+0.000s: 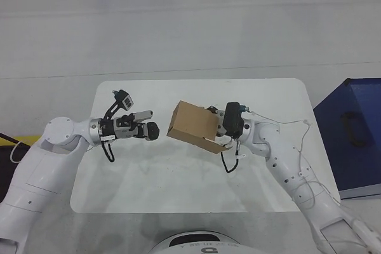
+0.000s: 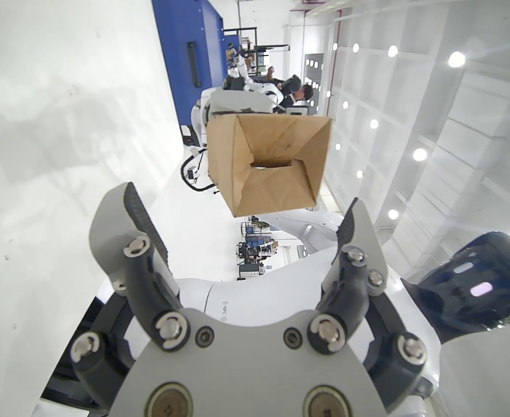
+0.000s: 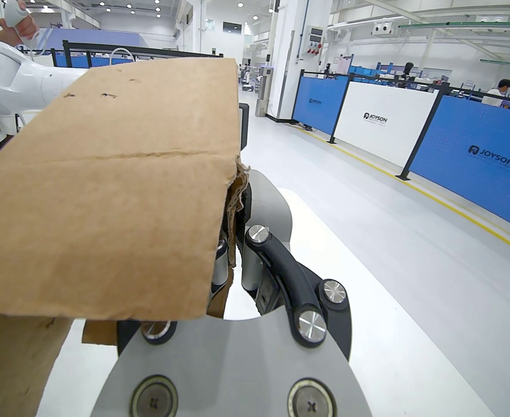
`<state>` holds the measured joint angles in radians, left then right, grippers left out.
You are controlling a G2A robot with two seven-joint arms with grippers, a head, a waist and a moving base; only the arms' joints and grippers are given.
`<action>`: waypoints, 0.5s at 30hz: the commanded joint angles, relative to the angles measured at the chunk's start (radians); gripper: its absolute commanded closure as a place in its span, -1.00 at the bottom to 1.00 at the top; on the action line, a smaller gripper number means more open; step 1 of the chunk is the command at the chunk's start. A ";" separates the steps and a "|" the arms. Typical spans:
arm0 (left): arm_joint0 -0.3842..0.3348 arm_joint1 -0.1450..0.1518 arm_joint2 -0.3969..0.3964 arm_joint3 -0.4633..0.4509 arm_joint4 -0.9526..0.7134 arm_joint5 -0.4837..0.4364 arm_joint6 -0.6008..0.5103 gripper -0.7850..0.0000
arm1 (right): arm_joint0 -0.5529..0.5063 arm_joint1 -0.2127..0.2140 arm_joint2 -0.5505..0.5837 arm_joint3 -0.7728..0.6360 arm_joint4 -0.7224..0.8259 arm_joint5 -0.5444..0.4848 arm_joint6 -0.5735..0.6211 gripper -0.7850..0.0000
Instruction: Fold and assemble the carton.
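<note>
brown carton (image 1: pixel 192 124), partly folded, held above white table (image 1: pixel 178 184) by right gripper (image 1: pixel 221 132), apparently pinching one flap; left gripper (image 1: pixel 151 131) spread wide, near, not touching.

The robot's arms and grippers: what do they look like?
Left arm and right arm are smooth white shells with thin black cables looped at the wrists. The left gripper has a grey metal plate, silver screws, black links and two grey fingers with ribbed black pads.

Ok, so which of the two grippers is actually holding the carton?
The right gripper: it is shut on an edge of the carton. The left gripper is open and empty, clearly apart from the carton.
</note>
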<state>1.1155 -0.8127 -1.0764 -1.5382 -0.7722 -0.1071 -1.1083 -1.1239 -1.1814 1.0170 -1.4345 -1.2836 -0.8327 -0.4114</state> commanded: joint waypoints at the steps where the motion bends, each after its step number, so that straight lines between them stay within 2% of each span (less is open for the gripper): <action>1: -0.001 -0.008 0.015 -0.010 -0.021 -0.008 0.004 -1.00 | 0.001 -0.001 -0.002 0.001 0.003 -0.004 0.006 1.00; 5: -0.007 -0.024 0.036 -0.018 -0.064 -0.029 0.000 -1.00 | 0.004 -0.002 -0.007 0.008 0.012 -0.012 0.021 1.00; 15: -0.057 -0.063 0.102 -0.010 -0.082 -0.005 0.010 -1.00 | 0.010 -0.005 -0.016 0.007 0.017 -0.016 0.039 1.00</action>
<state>1.0621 -0.8711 -0.9781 -1.5535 -0.8424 -0.1121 -1.1006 -1.1129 -1.1869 1.0000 -1.4253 -1.2660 -0.8492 -0.3722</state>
